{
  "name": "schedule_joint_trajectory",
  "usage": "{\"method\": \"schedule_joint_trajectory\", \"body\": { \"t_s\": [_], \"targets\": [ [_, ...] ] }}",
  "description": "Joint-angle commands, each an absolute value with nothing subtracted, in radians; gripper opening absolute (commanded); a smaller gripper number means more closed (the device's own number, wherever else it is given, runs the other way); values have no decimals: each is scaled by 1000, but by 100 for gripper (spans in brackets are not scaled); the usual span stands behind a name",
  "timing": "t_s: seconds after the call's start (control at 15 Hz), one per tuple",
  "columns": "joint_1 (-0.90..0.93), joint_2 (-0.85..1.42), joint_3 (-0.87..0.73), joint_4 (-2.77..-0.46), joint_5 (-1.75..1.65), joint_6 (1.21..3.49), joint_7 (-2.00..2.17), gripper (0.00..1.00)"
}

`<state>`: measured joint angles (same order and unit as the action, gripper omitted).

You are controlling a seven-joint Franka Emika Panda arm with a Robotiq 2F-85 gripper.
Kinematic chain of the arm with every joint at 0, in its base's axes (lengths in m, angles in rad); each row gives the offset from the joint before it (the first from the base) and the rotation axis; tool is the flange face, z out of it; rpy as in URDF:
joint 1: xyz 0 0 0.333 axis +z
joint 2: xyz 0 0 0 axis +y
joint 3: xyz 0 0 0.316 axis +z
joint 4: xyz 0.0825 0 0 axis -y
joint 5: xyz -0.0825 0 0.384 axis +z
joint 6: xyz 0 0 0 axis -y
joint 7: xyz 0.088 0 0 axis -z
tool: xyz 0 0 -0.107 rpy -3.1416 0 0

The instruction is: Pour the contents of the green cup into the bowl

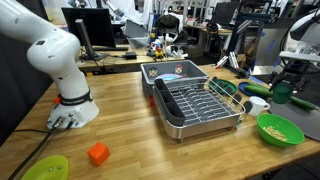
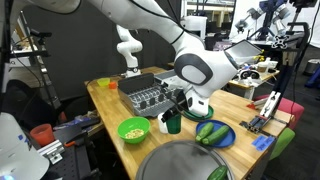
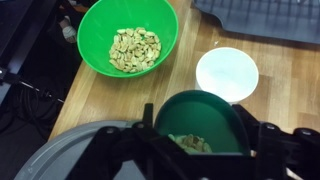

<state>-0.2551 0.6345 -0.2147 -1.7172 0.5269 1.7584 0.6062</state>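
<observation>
The dark green cup point(image 3: 200, 118) sits between my gripper's point(image 3: 200, 150) two black fingers in the wrist view. It is upright and has yellowish-tan bits in its bottom. The gripper is shut on it. The cup also shows in both exterior views point(image 1: 282, 93) point(image 2: 173, 123), held above the table top in the gripper point(image 2: 180, 108). The lime-green bowl point(image 3: 128, 35) with tan bits inside stands on the wooden table just beyond the cup and apart from it. The bowl shows in both exterior views too point(image 1: 280, 129) point(image 2: 133, 129).
A small white cup point(image 3: 227, 73) stands right next to the green cup. A dish rack point(image 1: 195, 103) is behind it. A blue plate with green vegetables point(image 2: 213, 134) and a grey round lid point(image 2: 185, 160) are close by. A flat lime-green dish point(image 1: 45, 168) and an orange block point(image 1: 98, 153) lie near the robot base.
</observation>
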Motion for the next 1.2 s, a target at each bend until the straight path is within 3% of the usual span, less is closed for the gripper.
{"method": "schedule_joint_trajectory", "body": {
  "t_s": [0.0, 0.87, 0.93, 1.13],
  "targets": [
    [-248, 573, -236, -1812, 500, 1810, 593, 52],
    [-204, 330, -229, -2202, 540, 1942, 493, 52],
    [-208, 379, -233, -2145, 519, 1891, 518, 77],
    [-200, 348, -231, -2175, 520, 1909, 518, 77]
  ]
}}
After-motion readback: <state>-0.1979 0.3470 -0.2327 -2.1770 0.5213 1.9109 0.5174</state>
